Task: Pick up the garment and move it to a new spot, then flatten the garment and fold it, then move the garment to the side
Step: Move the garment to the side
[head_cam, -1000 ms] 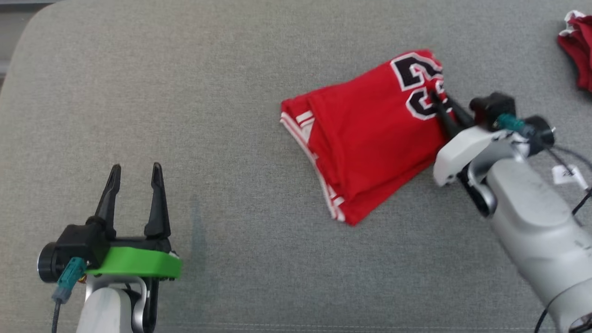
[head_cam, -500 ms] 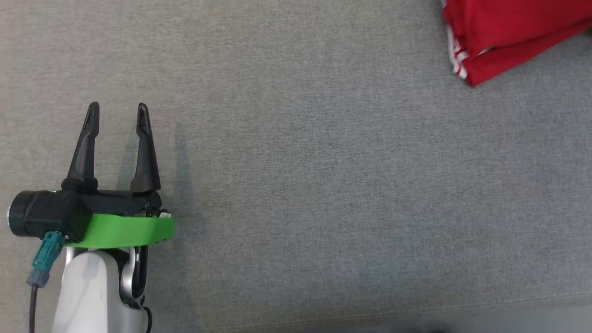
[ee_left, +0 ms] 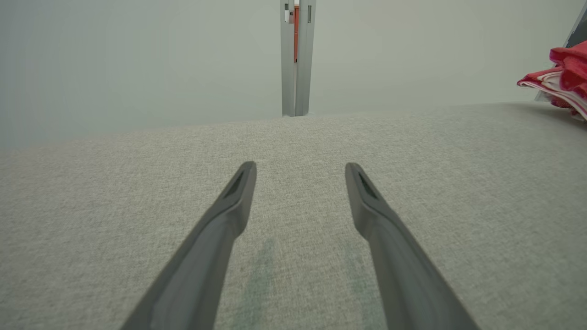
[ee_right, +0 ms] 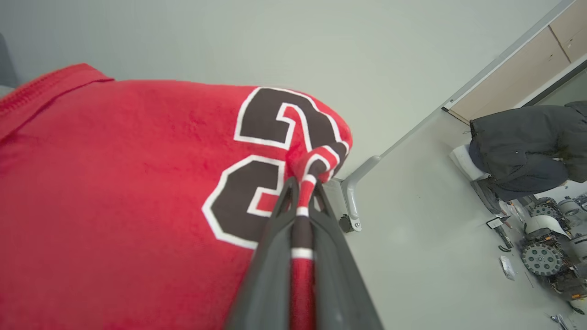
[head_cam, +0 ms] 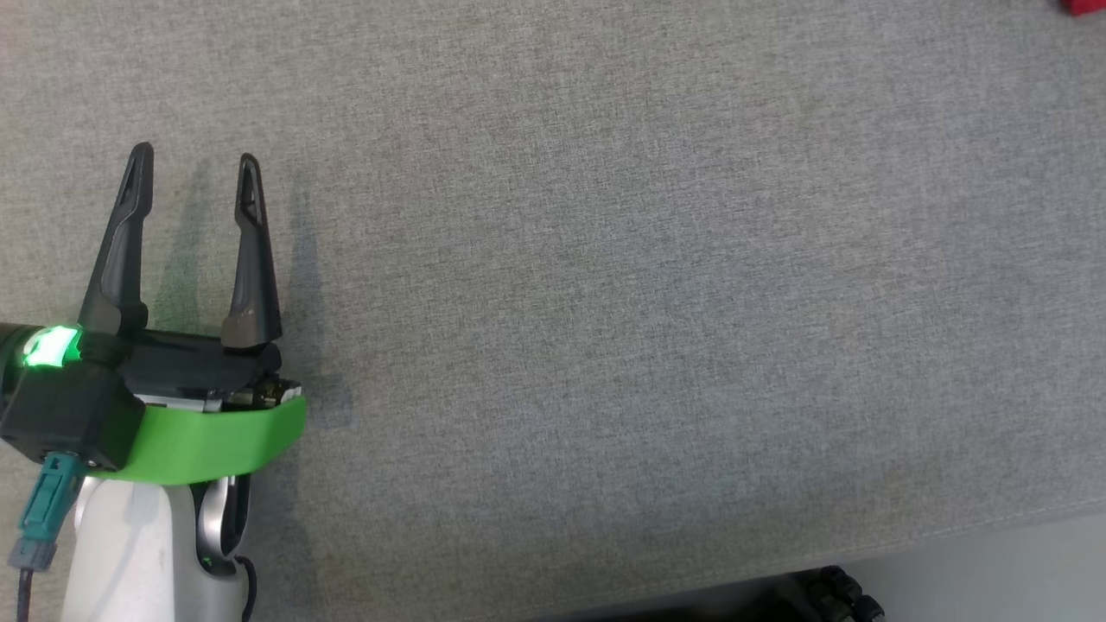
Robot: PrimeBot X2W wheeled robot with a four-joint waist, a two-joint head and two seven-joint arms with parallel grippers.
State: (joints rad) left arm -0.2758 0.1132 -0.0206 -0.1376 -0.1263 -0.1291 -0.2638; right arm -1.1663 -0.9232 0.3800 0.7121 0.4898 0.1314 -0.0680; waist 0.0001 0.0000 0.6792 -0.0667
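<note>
The bench (head_cam: 605, 259), covered in grey fabric, spans the head view, with its near edge at the lower right; the left wrist view shows it running to its far edge against a pale wall. The garment (ee_right: 114, 183), red with a black, white-edged numeral, appears in the right wrist view, with wall and floor (ee_right: 412, 238) behind it. The right tool (ee_right: 302, 183) has its fingers pressed together on a bunched fold of that garment at the numeral. The left tool (head_cam: 194, 157) sits over the bench's left part, fingers spread wide, holding and touching nothing; the left wrist view confirms the gap (ee_left: 300, 166). That view also shows red-and-white cloth (ee_left: 559, 75) at the bench's far right, and the head view a red sliver (head_cam: 1084, 7) in its upper right corner; whether either is the same garment cannot be told. Count: two tools, one numbered garment.
</note>
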